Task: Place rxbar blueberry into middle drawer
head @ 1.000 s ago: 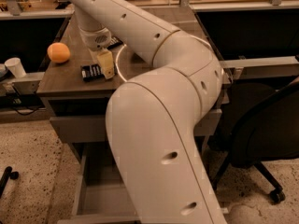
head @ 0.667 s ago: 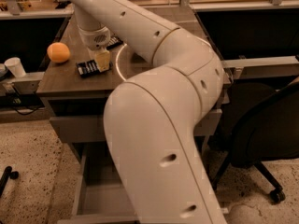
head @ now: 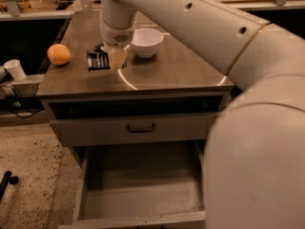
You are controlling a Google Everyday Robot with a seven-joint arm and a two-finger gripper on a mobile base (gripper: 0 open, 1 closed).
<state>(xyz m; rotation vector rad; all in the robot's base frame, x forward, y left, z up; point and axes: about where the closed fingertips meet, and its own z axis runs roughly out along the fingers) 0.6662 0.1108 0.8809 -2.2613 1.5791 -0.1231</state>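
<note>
Camera view: gripper (head: 116,60) at rxbar blueberry (head: 97,60), by cabinet top (head: 181,73); grip can't tell; white lettering unreadable.

Count on site: one orange (head: 58,54), one white bowl (head: 147,41), one rxbar blueberry (head: 97,60), one white cup (head: 15,69). Drawers, two: middle drawer (head: 143,197) and handled drawer (head: 140,128). One gripper (head: 117,58), at the bar's right end.

Cabinet top (head: 181,75) w/ orange (head: 58,54), bowl (head: 147,42); rxbar blueberry (head: 97,60) at hand (head: 117,58), held or not can't tell.

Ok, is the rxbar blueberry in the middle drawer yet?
No, the rxbar blueberry is up by the countertop with the gripper at it, not in the open middle drawer below; whether it's held can't tell.
</note>
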